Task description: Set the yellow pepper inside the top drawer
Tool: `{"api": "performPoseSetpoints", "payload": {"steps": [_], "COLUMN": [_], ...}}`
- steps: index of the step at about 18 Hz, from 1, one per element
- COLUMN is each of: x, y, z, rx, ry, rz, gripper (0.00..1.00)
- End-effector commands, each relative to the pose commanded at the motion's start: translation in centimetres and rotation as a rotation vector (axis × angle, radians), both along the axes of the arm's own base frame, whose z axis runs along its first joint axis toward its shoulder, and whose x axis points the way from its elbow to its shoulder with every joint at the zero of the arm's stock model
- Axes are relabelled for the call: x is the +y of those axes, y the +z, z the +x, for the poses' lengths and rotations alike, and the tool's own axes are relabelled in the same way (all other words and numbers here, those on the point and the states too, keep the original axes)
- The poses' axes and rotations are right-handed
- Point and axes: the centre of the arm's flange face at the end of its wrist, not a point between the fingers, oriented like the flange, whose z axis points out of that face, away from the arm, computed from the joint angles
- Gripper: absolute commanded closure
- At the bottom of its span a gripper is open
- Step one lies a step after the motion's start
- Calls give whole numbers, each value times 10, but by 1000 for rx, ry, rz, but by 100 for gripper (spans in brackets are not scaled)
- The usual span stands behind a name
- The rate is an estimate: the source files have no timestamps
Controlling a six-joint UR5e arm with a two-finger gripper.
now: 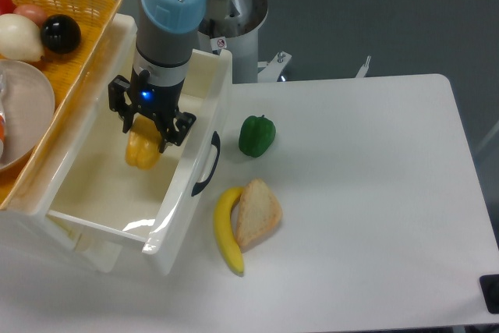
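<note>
Black two-finger gripper [146, 132] clamped on small glossy yellow pepper [143, 150], inside white plastic top drawer [195, 146]. Release now, clear of walls.

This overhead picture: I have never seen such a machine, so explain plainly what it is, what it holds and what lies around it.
One fixed camera looks down from above at a white table. The grey and blue column is a robot arm; the black part at its end is its hand, two fingers shut on the yellow pepper. It hangs inside the top drawer, a white open box with a black handle. On the table lie a green pepper, a banana and, touching it, a piece of bread. At the left, an orange basket holds other foods.
</note>
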Motion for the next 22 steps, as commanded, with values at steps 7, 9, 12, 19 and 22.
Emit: {"api": "performPoseSetpoints", "payload": {"steps": [7, 9, 12, 19, 22], "x": [-2, -2, -5, -20, -29], "y": [6, 11, 17, 49, 57], "z": [0, -3, -5, -36, -60], "rx": [6, 9, 14, 48, 85], "ry": [-2, 1, 7, 69, 110], "rz": [11, 19, 31, 102, 138], "gripper": [1, 1, 1, 0, 0]}}
